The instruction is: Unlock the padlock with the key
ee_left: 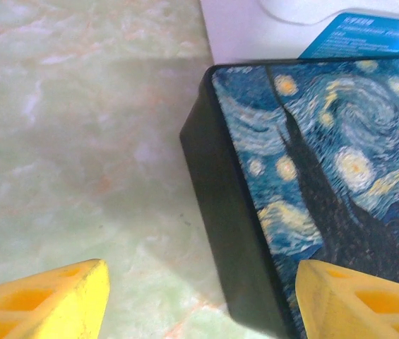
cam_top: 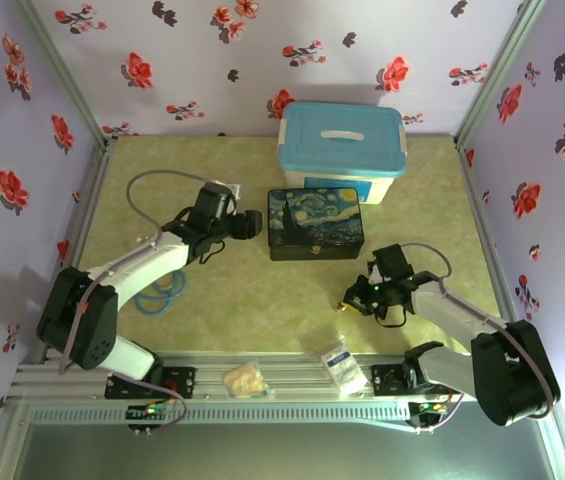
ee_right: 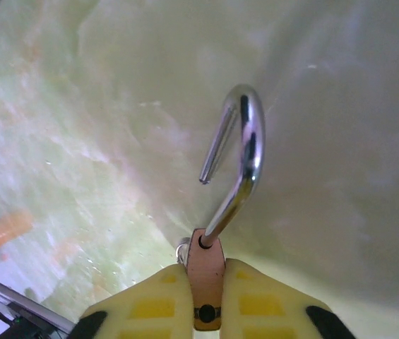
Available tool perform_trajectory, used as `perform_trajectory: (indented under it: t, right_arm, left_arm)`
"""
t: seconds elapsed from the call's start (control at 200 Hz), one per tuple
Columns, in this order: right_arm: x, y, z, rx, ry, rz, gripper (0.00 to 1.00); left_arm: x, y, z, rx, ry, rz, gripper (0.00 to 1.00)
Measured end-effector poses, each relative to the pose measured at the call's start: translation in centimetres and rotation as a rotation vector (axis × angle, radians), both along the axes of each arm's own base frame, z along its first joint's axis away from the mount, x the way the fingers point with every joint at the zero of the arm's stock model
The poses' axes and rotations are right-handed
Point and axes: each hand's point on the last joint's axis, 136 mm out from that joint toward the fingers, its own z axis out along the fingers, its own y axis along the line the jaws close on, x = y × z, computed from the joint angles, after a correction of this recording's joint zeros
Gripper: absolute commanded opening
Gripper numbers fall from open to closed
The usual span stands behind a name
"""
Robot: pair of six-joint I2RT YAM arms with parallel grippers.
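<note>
My right gripper (ee_right: pixel 206 274) is shut on the brass padlock (ee_right: pixel 206 282), held by its flat sides low over the table. The silver shackle (ee_right: pixel 245 148) sticks out ahead, and its free end hangs clear of the body, beside an empty hole in the top. A small silvery bit (ee_right: pixel 183 248) peeks out at the padlock's left side; I cannot tell whether it is the key. In the top view the padlock (cam_top: pixel 345 300) sits at the tip of the right gripper (cam_top: pixel 355 296). My left gripper (ee_left: pixel 203 300) stands open, empty in the air just left of the Starry-Night box (ee_left: pixel 312 183).
The Starry-Night box (cam_top: pixel 316 224) lies mid-table with a white bin with a blue lid (cam_top: pixel 342 150) behind it. A blue ring (cam_top: pixel 157 292) lies near the left arm. Two small packets (cam_top: pixel 245 377) (cam_top: pixel 343 365) rest on the front rail.
</note>
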Motion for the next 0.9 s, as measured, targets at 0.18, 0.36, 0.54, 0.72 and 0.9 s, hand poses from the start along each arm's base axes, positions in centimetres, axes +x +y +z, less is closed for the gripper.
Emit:
perform_trajectory:
  t: [0.18,0.36,0.54,0.72,0.9]
  right_arm:
    - [-1.2,-1.9,-0.6,-0.107,0.074,-0.01,0.28]
    - [-1.4,-3.4,-0.7,-0.211,0.098,-0.026,0.34]
    - [-0.9,-3.0,-0.7,-0.274,0.079,0.012,0.4]
    - [0.3,-2.1,-0.2,-0.387,0.021,0.075,0.43]
    - [1.4,-2.5,0.7,-0.465,-0.038,0.081,0.43]
  left_arm:
    - [-1.0,0.8,-0.3,-0.012,0.009,0.008,0.71]
    - [-1.1,0.9,0.3,-0.037,-0.006,0.006,0.71]
    - [-1.4,1.4,-0.5,-0.045,0.007,0.009,0.71]
    - [-2.0,1.6,-0.9,-0.06,0.02,0.009,0.71]
    - [-2.0,1.7,-0.2,-0.083,0.003,0.016,0.71]
